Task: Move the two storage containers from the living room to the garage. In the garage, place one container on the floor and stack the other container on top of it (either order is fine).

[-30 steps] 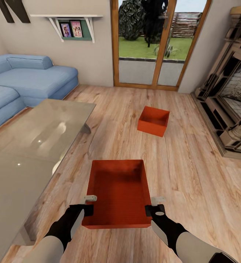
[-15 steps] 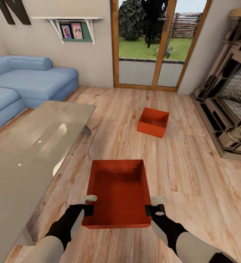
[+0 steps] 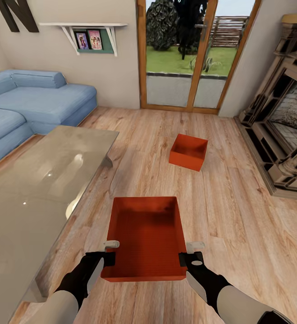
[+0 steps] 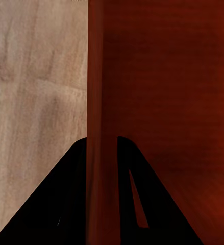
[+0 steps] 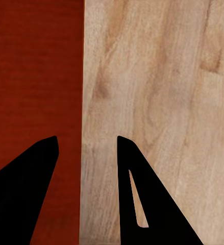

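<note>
Compared with the earlier head views, the room features sit slightly lower in the picture, which indicates camera movement; the near red-orange rectangular plastic bin (image 3: 146,238) and both hands hold the same placement. This open, lidless bin is empty. The left hand (image 3: 108,254) is clamped on its left wall near the close corner, one finger (image 4: 55,199) outside and the other inside. The right hand (image 3: 189,255) straddles the right wall; whether it presses it cannot be determined. The bin is over the light wood-plank floor (image 3: 238,225), just beside the glass tabletop (image 3: 35,189). The second matching red-orange bin (image 3: 189,151), also empty, rests on the floor beyond the held bin, well apart from it.
</note>
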### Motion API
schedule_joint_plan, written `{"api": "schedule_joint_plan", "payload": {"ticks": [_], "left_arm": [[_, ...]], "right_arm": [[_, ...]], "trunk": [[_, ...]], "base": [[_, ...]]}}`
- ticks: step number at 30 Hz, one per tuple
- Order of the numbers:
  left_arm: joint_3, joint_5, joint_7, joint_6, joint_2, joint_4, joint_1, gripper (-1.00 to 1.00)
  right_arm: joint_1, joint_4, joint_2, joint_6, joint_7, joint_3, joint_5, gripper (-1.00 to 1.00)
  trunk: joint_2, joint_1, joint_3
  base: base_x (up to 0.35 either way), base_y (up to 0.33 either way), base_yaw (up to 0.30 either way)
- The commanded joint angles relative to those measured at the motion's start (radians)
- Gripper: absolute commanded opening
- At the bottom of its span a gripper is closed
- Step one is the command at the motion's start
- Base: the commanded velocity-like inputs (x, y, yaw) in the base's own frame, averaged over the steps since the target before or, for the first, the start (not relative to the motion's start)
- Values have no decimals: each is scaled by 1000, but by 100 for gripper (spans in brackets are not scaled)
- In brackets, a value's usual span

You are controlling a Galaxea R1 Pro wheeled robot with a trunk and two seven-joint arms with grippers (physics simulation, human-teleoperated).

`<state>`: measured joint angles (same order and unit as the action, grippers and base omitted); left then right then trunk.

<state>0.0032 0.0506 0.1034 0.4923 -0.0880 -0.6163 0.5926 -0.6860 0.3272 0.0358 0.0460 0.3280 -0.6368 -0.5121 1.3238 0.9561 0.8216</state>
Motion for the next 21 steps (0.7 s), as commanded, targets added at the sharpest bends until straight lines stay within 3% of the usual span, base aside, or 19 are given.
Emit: {"api": "schedule_joint_plan", "payload": {"ticks": [1,21], "left_arm": [[1,2,10,6,1,0,0,-100],[1,2,10,6,1,0,0,-100]], "right_arm": [[-1,21,-1,5,5,6,8,-100],[-1,21,-2,5,5,6,8,-100]], "trunk": [[-7,-4,-2],[-147,-81,-65]], "base": [[0,0,0],[0,0,0]]}}
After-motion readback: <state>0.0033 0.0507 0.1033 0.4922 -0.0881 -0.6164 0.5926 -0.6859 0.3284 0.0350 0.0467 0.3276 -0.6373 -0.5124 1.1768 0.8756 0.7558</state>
